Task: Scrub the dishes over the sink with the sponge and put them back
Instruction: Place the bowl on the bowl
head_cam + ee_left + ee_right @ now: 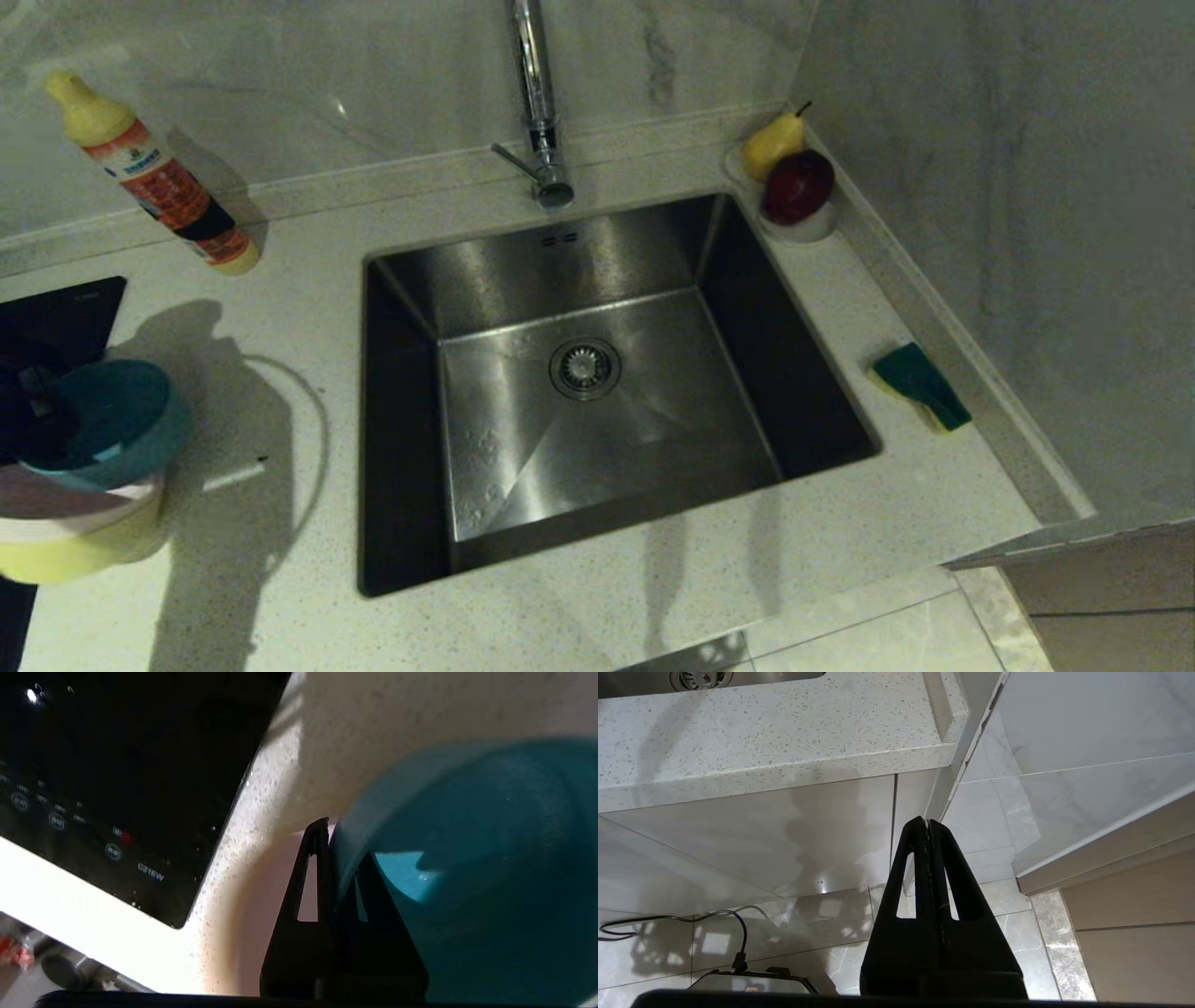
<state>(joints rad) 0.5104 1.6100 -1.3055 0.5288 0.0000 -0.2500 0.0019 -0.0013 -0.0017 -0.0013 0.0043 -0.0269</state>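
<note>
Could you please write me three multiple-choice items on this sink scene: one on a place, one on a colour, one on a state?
1. Where does the small green-and-yellow rectangular sponge lie?
A. in the basin
B. on the counter right of the square steel sink
C. on the stove

2. Which plastic bowl tops the stack?
A. light blue bowl
B. yellow
C. pink

3. The left pincer is
A. wide open
B. holding the sponge
C. shut on the blue bowl's rim

Key: B, the sponge rests by the right wall; A, blue sits uppermost; C, the wrist view shows fingers either side of the rim.

The sink (pixel 597 373) basin lies open; the tap (pixel 537 103) rises at its far rim, and stacked bowls (pixel 89 467) crowd the left table (pixel 280 308).
</note>
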